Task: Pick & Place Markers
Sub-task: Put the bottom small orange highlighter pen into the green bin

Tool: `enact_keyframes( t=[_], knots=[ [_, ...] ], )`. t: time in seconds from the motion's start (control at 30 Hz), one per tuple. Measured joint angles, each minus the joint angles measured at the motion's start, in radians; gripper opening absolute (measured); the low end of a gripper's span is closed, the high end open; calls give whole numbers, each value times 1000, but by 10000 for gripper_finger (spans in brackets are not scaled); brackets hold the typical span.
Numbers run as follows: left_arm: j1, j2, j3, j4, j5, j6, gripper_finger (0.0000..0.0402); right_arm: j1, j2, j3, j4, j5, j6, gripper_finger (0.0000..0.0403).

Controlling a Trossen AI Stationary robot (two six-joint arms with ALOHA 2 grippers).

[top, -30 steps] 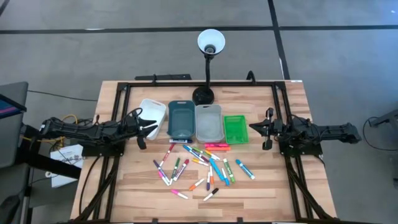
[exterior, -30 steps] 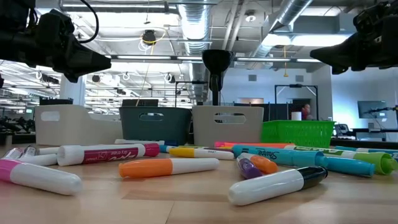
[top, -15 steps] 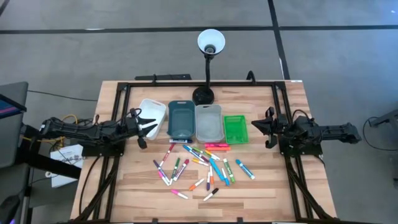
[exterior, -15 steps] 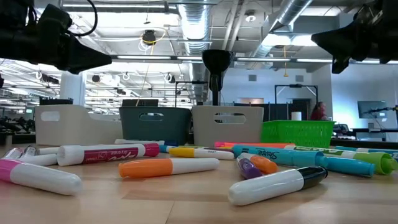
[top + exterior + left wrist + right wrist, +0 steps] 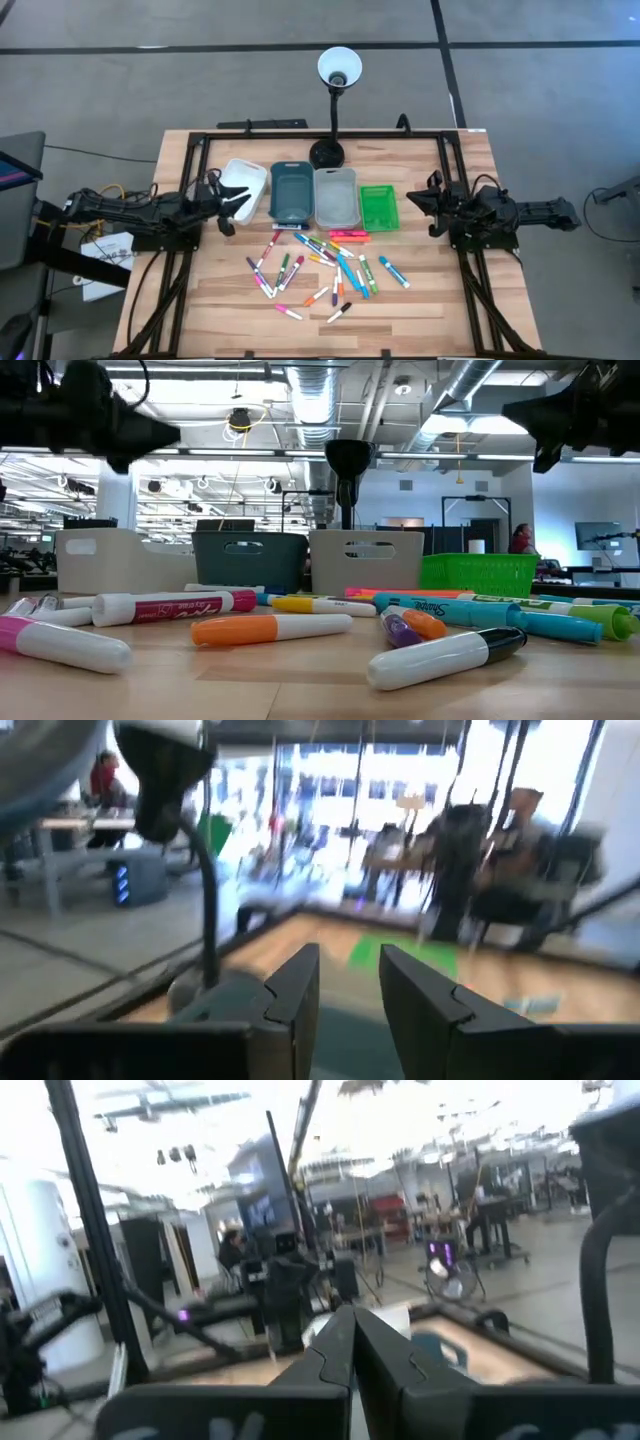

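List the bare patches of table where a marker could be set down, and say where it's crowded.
Bare wood: the near strip of table in front of the markers, plus both side patches flanking them. Crowded: the centre marker pile and the tray row from white tray to green tray.

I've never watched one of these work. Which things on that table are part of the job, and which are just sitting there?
Part of the job:
- the markers scattered on the table
- left gripper, empty, jaws apart
- right gripper, shut, empty

Just there:
- desk lamp
- white tray, dark tray, grey tray, green basket
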Motion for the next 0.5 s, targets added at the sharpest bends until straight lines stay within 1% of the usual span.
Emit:
enact_keyframes(
  t=[0.1, 0.17, 0.2, 0.3, 0.4, 0.5],
  knots=[
    [0, 15, 1, 159, 113, 26, 104, 6, 39, 0, 94, -7, 1, 13],
    [0, 51, 28, 197, 185, 81, 104, 10, 86, 0, 161, -16, -9, 31],
    [-1, 80, 51, 197, 197, 96, 105, 9, 116, 2, 189, -18, -13, 42],
    [0, 209, 141, 200, 195, 135, 113, 9, 231, 34, 237, -17, -13, 77],
    [0, 383, 248, 197, 192, 186, 130, 8, 379, 95, 278, -17, -10, 106],
    [0, 541, 356, 182, 121, 242, 155, 11, 523, 178, 274, -19, -9, 123]
  ],
)
